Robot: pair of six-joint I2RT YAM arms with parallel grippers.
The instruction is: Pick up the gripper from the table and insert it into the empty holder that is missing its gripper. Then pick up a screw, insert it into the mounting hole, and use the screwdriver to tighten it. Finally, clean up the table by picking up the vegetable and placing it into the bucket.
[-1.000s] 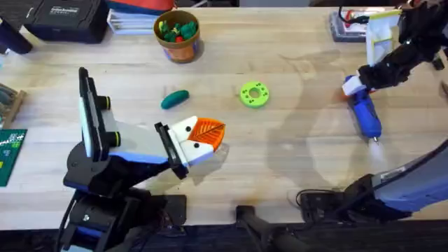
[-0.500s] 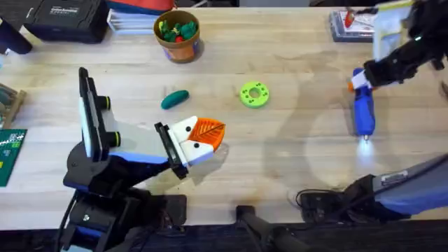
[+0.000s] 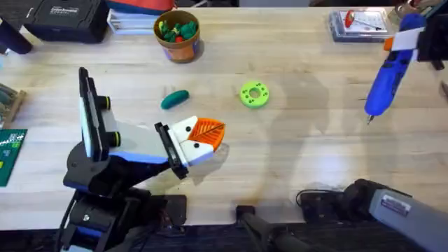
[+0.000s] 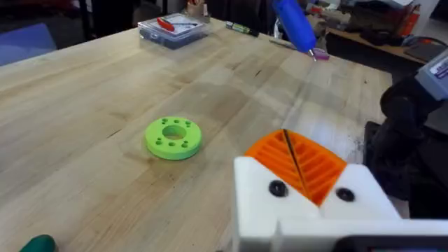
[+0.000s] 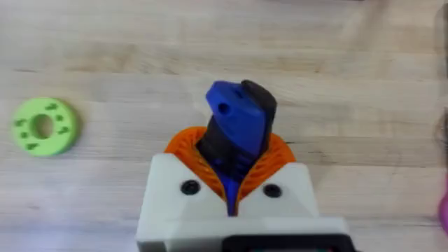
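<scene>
The blue screwdriver (image 3: 387, 73) hangs tilted above the table at the far right, tip pointing down. My right gripper (image 3: 413, 38) is shut on its upper end; the right wrist view shows the screwdriver (image 5: 238, 126) clamped between the orange pads. My left gripper (image 3: 204, 136) rests low at centre left, shut with nothing in it. Both of its white mounts carry orange pads (image 4: 315, 168). The dark green vegetable (image 3: 175, 99) lies on the table just beyond it. The bucket (image 3: 178, 43) stands at the far middle-left with toy pieces inside. The orange gripper pad is already in its holder on my left gripper, with the screw in its hole.
A lime-green disc (image 3: 254, 94) lies mid-table, also seen as the disc (image 4: 173, 136) and the disc (image 5: 45, 126). A clear box (image 3: 357, 24) sits at the far right. Black cases and books line the far left edge. A green board lies at the left.
My right gripper has lifted the screwdriver off the table and carried it toward the far right; it now hangs tilted in the air. The left arm has not moved.
</scene>
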